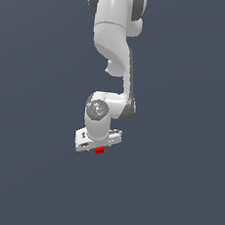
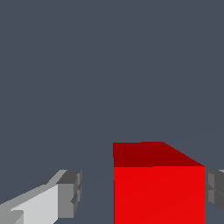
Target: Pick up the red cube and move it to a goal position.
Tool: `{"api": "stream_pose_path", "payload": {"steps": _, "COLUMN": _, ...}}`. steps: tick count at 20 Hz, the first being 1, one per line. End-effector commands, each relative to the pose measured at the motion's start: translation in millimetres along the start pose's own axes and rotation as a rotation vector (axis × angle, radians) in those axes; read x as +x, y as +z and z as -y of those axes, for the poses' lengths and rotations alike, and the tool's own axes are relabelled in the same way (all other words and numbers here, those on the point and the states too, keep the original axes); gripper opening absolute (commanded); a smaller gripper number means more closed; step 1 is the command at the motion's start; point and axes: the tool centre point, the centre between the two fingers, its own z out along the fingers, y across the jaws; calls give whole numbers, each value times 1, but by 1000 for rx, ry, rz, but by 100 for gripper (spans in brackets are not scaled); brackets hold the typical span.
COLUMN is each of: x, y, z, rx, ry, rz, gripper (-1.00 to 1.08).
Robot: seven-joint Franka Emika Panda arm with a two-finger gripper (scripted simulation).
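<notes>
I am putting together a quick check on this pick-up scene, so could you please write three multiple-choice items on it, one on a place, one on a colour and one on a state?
1. Where is the red cube in the wrist view?
A. Between the two fingers of the pincer
B. Far off on the floor
C. On top of the arm

2. What colour is the floor?
A. Bright green
B. Dark blue-grey
C. Yellow

3. How does the pincer stand?
A. Shut tight with nothing in it
B. Out of sight in both views
C. Open, with a gap between one finger and the cube

Answers:
1 A, a grey fingertip shows on each side of the cube.
2 B, both views show that plain surface.
3 C, floor shows between one finger and the cube.
</notes>
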Motion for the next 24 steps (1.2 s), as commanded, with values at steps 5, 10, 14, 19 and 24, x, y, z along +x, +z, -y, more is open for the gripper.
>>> {"api": "stream_pose_path", "payload": {"steps": 5, "x": 2, "y": 2, "z": -1, "rx": -1, "ry": -7, "rz": -1, "gripper": -100}}
{"api": "stream_pose_path", "payload": {"steps": 10, "x": 2, "y": 2, "z": -1, "rx": -1, "ry": -7, "rz": -1, "gripper": -100}}
{"api": "stream_pose_path", "payload": {"steps": 14, "x": 1, "y": 2, "z": -1, "rx": -1, "ry": -7, "rz": -1, "gripper": -100}}
{"api": "stream_pose_path", "payload": {"steps": 19, "x": -1, "y": -2, "z": 2, "rx": -1, "ry": -7, "rz": -1, "gripper": -100}}
{"api": "stream_pose_path", "payload": {"steps": 24, "x": -9, "y": -14, "z": 11, "rx": -1, "ry": -7, "rz": -1, "gripper": -100}}
